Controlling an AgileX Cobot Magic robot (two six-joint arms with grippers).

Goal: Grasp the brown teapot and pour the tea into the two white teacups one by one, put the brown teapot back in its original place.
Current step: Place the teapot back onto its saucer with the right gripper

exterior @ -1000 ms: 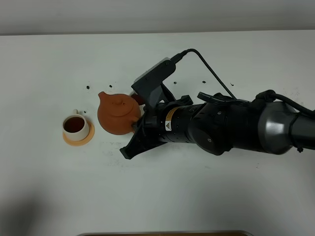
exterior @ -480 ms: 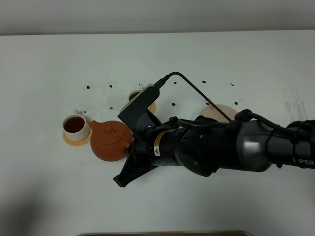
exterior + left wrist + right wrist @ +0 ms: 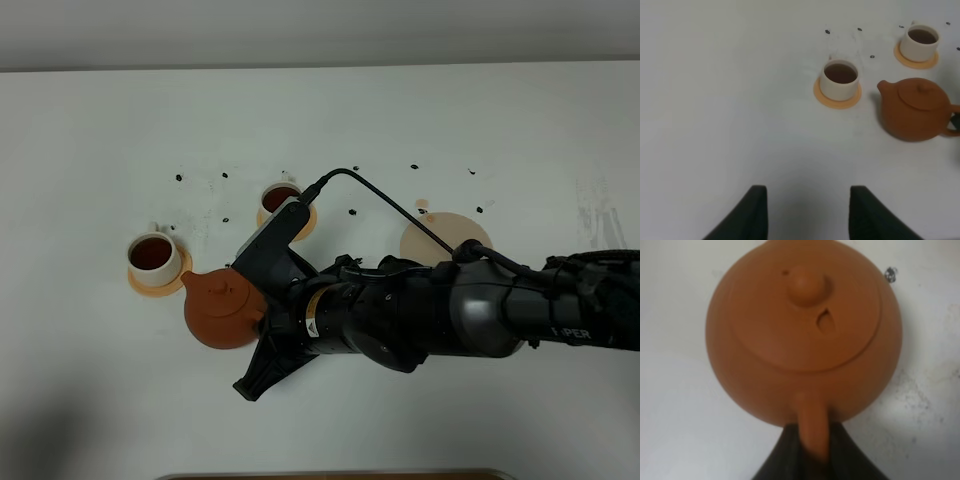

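On my overhead feed the right arm (image 3: 440, 318) reaches across the middle of the white table (image 3: 100, 400), and its gripper (image 3: 268, 312) is clamped on the loop handle of the teapot (image 3: 220, 310); the right wrist view confirms it, with both dark fingers (image 3: 785, 452) pinching the handle right where it leaves the pot's body. I see the pot sitting roughly level, lid on, its spout pointing up toward the left cup (image 3: 153, 256), just beside that cup's orange coaster (image 3: 160, 283). Whether the pot touches the table I cannot tell. That cup holds dark tea, and so does the second cup (image 3: 281, 198), which sits on its own coaster farther back, partly behind the wrist camera housing. The pale saucer (image 3: 446, 238) lies bare, well apart from the pot to the right, with the arm's cable crossing it. My left gripper (image 3: 807, 212) hangs over bare table with its jaws spread apart, holding nothing.
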